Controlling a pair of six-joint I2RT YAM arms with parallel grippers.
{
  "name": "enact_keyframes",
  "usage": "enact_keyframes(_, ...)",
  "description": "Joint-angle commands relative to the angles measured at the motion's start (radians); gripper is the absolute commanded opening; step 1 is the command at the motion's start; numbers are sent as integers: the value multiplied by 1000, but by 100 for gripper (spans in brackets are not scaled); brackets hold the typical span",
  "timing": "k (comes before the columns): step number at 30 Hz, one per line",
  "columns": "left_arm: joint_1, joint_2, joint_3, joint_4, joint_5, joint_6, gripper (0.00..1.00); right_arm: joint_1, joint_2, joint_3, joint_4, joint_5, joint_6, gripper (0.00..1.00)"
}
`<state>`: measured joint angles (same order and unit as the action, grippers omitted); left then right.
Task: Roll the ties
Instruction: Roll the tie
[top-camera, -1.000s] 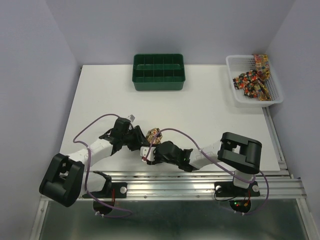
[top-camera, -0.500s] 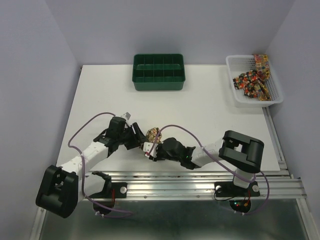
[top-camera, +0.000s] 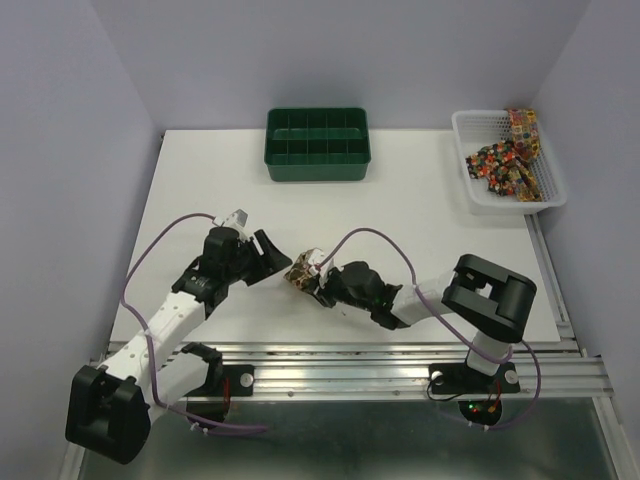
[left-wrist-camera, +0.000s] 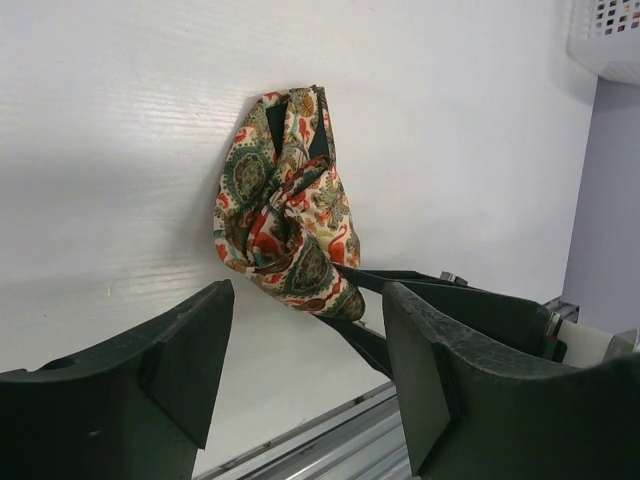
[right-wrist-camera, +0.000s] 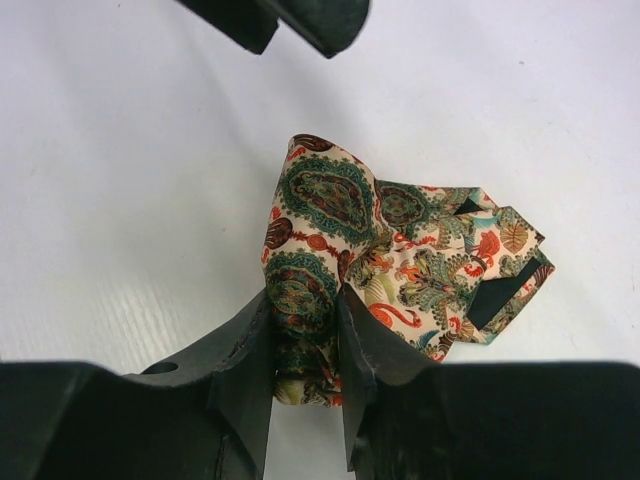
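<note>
**Loose roll of tie, pinched by one edge**

The tie (right-wrist-camera: 400, 250) is a bunched, half-loose roll lying towards the near edge of the surface (top-camera: 420, 230), about midway across, between the two hands. It reads as light, limp, smooth-faced cloth. The coils look ready to spring open if let go, so the safest hold is across the roll's whole thickness, pressing all layers together, not on an outer flap.

The right hand (right-wrist-camera: 305, 345) is closed on a fold at the roll's edge, its fingers nearly together with cloth between them. The left hand (left-wrist-camera: 308, 320) is spread wide and holds nothing, just left of the roll and apart from it.

The right wrist view shows the pinch and how little cloth it takes. It also shows dark lining inside an open loop at one end of the roll. The left wrist view shows the roll seeming to rest on the surface, with the right hand's fingers around its lower edge. Only the top view shows more ties (top-camera: 505, 162) heaped in the white basket (top-camera: 515, 206) at the far right, and the green tray (top-camera: 317, 168) at the far centre.
</note>
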<state>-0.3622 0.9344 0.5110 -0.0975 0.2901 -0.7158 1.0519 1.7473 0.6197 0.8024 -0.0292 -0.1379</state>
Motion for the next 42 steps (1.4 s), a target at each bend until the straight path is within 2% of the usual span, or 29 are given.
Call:
enact_keyframes(1,6,-34,18,12,-19,-1,72,-12,-26,21,115,23,135,1)
enact_keyframes(15,6,-36,1,77,-11,6,72,-44,-179,20,104,117,158,1)
enact_keyframes(21,6,-78,29,168,37,47,72,-113,-307,37,-38,6,290,1)
enact_keyframes(27,8,-111,95,249,12,90,74,-184,-451,8,-132,-97,363,1)
enact_keyframes(34,9,15,236,343,107,196,74,-197,-551,2,-190,-141,368,1)
enact_keyframes(35,9,32,251,344,101,194,73,-199,-557,0,-204,-153,363,1)
enact_keyframes(36,11,53,264,343,93,191,65,-198,-563,-3,-204,-155,362,1)
enact_keyframes(39,11,141,282,341,92,142,49,-197,-588,-14,-198,-156,362,1)
enact_keyframes(42,8,168,248,369,67,86,39,-198,-598,-17,-190,-144,357,1)
